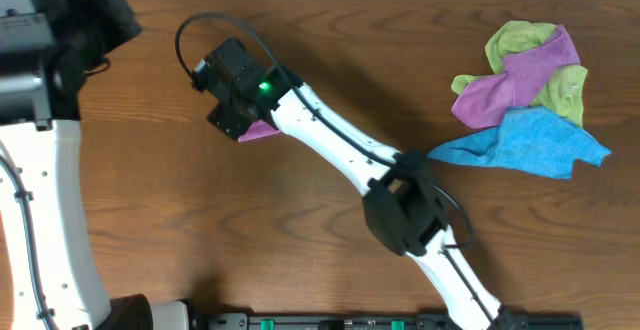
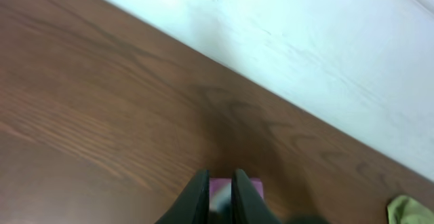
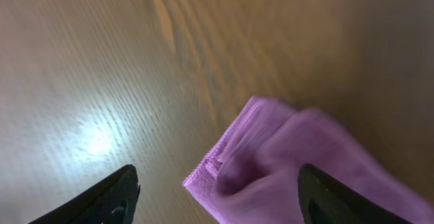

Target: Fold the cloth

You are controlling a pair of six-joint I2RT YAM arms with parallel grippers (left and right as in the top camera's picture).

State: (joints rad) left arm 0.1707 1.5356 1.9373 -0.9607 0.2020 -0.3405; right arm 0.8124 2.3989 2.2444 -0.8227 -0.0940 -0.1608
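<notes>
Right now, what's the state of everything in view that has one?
the cloth: doubled over on table, not gripped
right fingers: open, over it
left fingers: shut
blue cloth: unfolded, rumpled
purple and green cloths: bunched together

I count four cloths from here: one lilac cloth [image 1: 262, 130], one blue cloth [image 1: 530, 142], one lime-green cloth [image 1: 515, 40], one purple cloth [image 1: 520, 80] — plus two arms, left arm [image 1: 45, 200] and right arm [image 1: 330, 135] — on one table [image 1: 150, 220].

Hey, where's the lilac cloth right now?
In the overhead view the lilac cloth lies left of the table's middle, mostly hidden beneath the open right pincer, with the pile of coloured cloths far to its right.
</notes>
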